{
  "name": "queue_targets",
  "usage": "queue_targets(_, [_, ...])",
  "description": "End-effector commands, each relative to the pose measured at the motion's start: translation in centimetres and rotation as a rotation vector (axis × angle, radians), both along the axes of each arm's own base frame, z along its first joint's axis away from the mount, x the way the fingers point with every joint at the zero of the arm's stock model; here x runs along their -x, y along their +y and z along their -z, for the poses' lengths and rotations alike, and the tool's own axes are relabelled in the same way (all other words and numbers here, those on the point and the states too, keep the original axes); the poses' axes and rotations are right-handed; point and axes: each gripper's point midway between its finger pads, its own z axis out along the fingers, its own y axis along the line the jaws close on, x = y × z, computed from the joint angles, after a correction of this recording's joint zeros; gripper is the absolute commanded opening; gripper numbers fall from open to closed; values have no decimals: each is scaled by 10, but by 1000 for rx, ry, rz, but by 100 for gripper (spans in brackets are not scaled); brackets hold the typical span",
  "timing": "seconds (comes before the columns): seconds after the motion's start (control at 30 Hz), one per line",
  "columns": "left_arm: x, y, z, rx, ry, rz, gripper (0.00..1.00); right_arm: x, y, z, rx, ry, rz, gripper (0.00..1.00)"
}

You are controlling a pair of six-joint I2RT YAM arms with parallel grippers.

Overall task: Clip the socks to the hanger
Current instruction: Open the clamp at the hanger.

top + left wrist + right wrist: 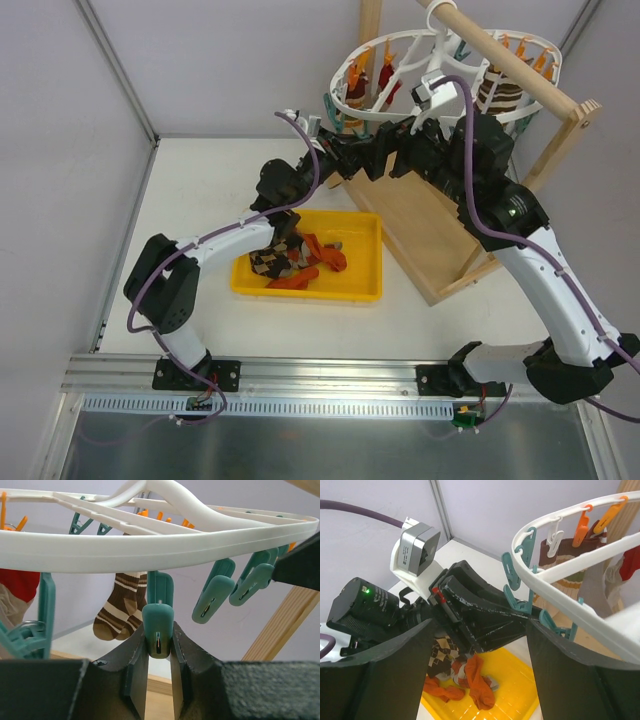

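The white oval hanger (343,104) hangs from a wooden rod, with teal and orange clothespins along its rim. It also shows in the left wrist view (150,542) and the right wrist view (570,605). My left gripper (362,152) is raised to the rim's near-left side, and its jaws (159,645) are shut on the lower end of a teal clothespin (158,630). My right gripper (398,160) faces it, wide open and empty (480,630). Orange-red and argyle socks (300,262) lie in the yellow tray (310,294). Striped brown socks (117,615) hang clipped on the hanger.
The wooden stand has a flat base board (420,220), a slanted post at the right and a top rod (500,50). White enclosure walls close off the back and sides. A red sock (17,582) hangs clipped at the left.
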Motion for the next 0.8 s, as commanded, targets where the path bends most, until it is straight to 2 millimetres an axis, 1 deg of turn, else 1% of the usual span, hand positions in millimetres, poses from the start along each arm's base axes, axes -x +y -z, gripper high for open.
queue_targets(0.0, [26, 17, -45, 93, -89, 9, 9, -2, 10, -15, 13, -25, -25, 77])
queue_targets(0.03, [28, 18, -46, 98, -85, 13, 9, -1, 8, -18, 14, -28, -17, 77])
queue_targets(0.07, [29, 19, -46, 100, -82, 16, 9, -8, 11, -12, 28, -14, -4, 76])
queue_targets(0.13, [33, 21, -47, 105, -78, 19, 9, -9, 13, -14, 31, -13, -2, 76])
queue_targets(0.17, [35, 20, -46, 101, -77, 24, 9, -17, 11, -9, 38, -3, 36, 76])
queue_targets(0.2, [37, 22, -47, 106, -75, 28, 9, -18, 12, -10, 37, -4, 39, 76])
queue_targets(0.3, [41, 23, -50, 109, -79, 39, 9, -27, 14, -2, 38, 19, 74, 73])
queue_targets(0.43, [42, 23, -49, 112, -72, 46, 9, -35, 12, -3, 5, 29, 120, 70])
queue_targets(0.5, [44, 22, -48, 112, -69, 52, 9, -39, 12, 0, 1, 29, 140, 70])
queue_targets(0.7, [44, 24, -45, 106, -68, 46, 9, -47, 11, -6, -31, 14, 178, 69])
queue_targets(0.77, [45, 23, -44, 98, -77, 49, 9, -51, 12, -2, -17, 18, 185, 69])
